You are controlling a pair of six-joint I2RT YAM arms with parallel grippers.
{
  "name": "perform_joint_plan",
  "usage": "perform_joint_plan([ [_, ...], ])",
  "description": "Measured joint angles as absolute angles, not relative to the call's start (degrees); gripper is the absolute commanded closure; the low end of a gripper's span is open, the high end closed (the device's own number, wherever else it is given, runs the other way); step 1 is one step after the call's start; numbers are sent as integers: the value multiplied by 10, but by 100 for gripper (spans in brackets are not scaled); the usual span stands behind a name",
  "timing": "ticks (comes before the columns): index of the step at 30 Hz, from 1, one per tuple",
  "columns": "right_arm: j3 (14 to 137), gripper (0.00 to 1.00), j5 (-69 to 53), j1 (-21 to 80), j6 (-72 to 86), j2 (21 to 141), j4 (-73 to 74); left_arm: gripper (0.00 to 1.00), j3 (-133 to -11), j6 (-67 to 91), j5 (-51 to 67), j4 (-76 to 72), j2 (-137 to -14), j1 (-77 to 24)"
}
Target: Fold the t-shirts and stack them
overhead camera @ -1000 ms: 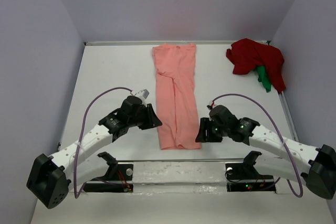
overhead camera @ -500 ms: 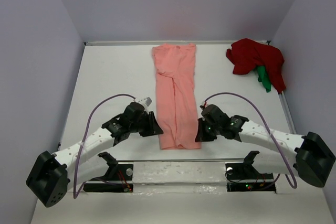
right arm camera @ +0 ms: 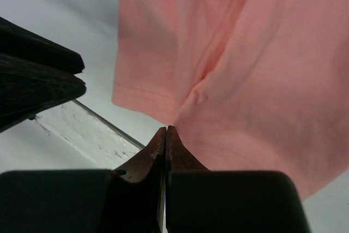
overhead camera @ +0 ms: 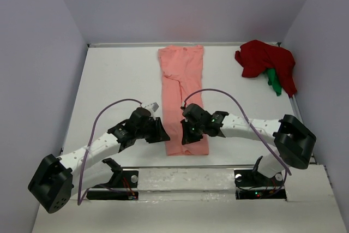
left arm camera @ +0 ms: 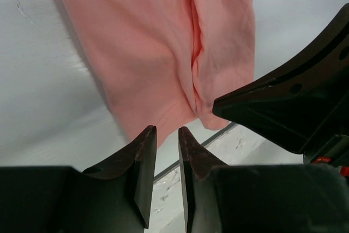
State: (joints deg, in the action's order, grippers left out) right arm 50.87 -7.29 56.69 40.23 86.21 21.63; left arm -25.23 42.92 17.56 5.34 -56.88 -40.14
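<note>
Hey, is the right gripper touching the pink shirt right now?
Not touching. The right wrist view shows the right gripper shut, with the near hem of the salmon-pink t-shirt lying undisturbed below its fingertips.

The salmon-pink t-shirt [overhead camera: 182, 88] was soft, matt cloth, fine-knit and creased. The table [overhead camera: 120, 75] beneath looked smooth, matt white. The fingers [right arm camera: 144, 163] of my right gripper [right arm camera: 165, 130] were dark, dull plastic with a faint sheen.
</note>
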Motion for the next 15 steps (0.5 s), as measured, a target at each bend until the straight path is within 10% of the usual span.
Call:
perform_joint_plan([
  [15, 516, 96, -56, 617, 409, 912, 194, 66, -248, 430, 178, 54, -563, -404],
])
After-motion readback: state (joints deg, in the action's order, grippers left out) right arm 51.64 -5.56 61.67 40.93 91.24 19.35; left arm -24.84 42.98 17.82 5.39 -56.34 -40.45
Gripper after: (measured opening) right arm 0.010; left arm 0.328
